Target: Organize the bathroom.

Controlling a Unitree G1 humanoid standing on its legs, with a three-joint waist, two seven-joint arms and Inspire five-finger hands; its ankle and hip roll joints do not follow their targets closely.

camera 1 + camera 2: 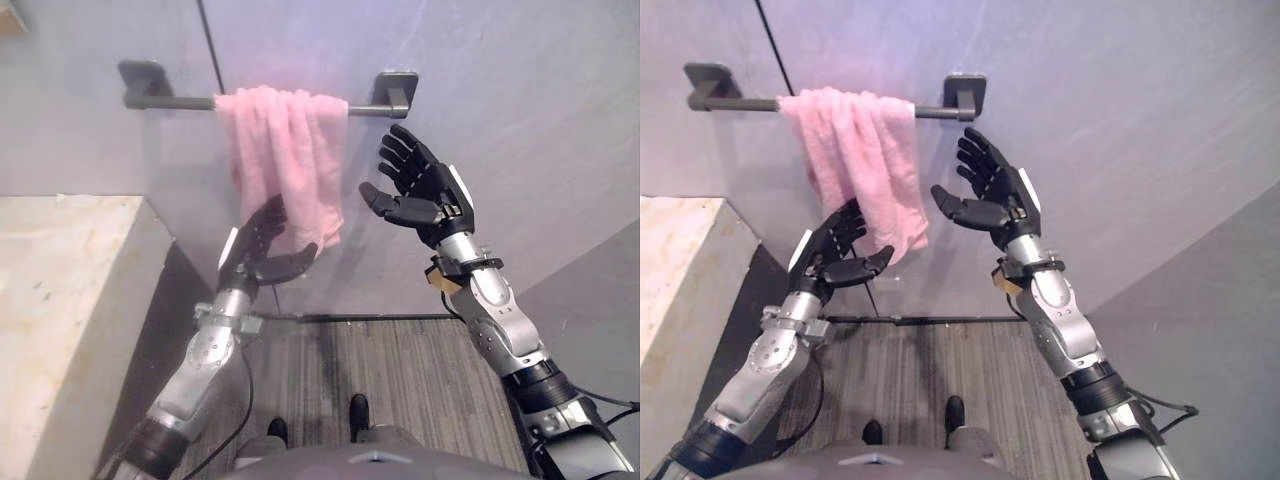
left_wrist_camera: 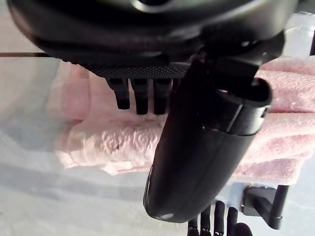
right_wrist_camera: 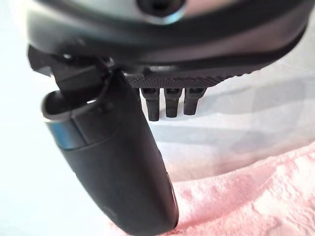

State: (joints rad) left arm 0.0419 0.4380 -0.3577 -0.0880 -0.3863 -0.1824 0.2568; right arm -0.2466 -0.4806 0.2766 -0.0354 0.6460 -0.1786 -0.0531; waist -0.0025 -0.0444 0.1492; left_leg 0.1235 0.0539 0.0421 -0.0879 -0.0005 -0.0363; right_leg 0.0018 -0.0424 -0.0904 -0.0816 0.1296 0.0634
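A pink towel [image 1: 282, 165] hangs bunched over a dark towel bar [image 1: 170, 101] on the grey wall. My left hand [image 1: 262, 250] is raised at the towel's lower left edge with straight fingers and the thumb out, holding nothing. My right hand [image 1: 418, 188] is held up just right of the towel, palm toward it and fingers spread, apart from the cloth. The left wrist view has the towel [image 2: 118, 140] past the straight fingers [image 2: 140, 98]. In the right wrist view the towel [image 3: 246, 201] lies below the thumb [image 3: 113, 162].
A pale stone counter [image 1: 60, 300] stands at the left with its dark side facing me. Striped grey flooring [image 1: 400, 370] runs to the wall base. The bar's right bracket [image 1: 396, 90] sits just above my right hand.
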